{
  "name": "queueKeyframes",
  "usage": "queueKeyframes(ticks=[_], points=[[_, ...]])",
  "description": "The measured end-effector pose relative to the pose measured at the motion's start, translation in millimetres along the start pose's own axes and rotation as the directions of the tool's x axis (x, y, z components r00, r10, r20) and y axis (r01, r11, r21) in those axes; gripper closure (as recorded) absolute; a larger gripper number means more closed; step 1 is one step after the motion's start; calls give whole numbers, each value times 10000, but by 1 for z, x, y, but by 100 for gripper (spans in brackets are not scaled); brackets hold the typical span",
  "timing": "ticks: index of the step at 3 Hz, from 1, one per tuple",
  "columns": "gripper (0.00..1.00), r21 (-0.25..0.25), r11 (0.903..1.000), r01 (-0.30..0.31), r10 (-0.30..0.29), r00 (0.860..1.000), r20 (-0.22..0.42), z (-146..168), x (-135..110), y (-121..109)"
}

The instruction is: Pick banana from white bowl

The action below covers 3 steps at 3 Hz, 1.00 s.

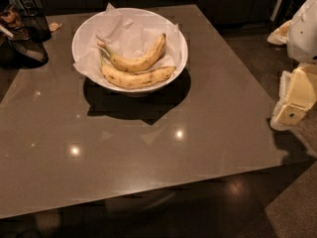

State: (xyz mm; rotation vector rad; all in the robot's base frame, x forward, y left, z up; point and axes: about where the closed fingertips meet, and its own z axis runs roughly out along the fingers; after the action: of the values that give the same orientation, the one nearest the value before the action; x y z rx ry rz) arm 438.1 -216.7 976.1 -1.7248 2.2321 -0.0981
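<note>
BANANAS IN THE BOWL: A white bowl [182, 43] lined with crumpled white paper [129, 31] sits on the far half of the glossy brown bench [148, 152], left of centre, in the camera view I am operating from. Two yellow, brown-flecked bananas lie inside on the paper. The near banana [141, 78] stretches left to right along the rim closest to me. The far banana [143, 59] curves just behind it, its tip rising toward the right. The two touch, with their stems pointing left. The bowl throws a dark shadow onto the bench on its near side, and a few bright spots of reflected light dot the surface. My end effector [295, 99], a cream-coloured part below the white arm [304, 29], hangs at the right edge of the frame. It is off the bench's right side, over the speckled floor [292, 202] and well apart from the bowl. Nothing shows in its hold, and it is fully open. At the bench's far left corner stand a dark mesh cup [35, 20] and a dark tilted container [25, 48].
</note>
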Motion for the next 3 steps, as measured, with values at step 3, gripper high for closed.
queueKeyframes(ticks=[3], points=[[0, -288, 9945, 1007, -1001, 9947, 238, 2, -29, -10]])
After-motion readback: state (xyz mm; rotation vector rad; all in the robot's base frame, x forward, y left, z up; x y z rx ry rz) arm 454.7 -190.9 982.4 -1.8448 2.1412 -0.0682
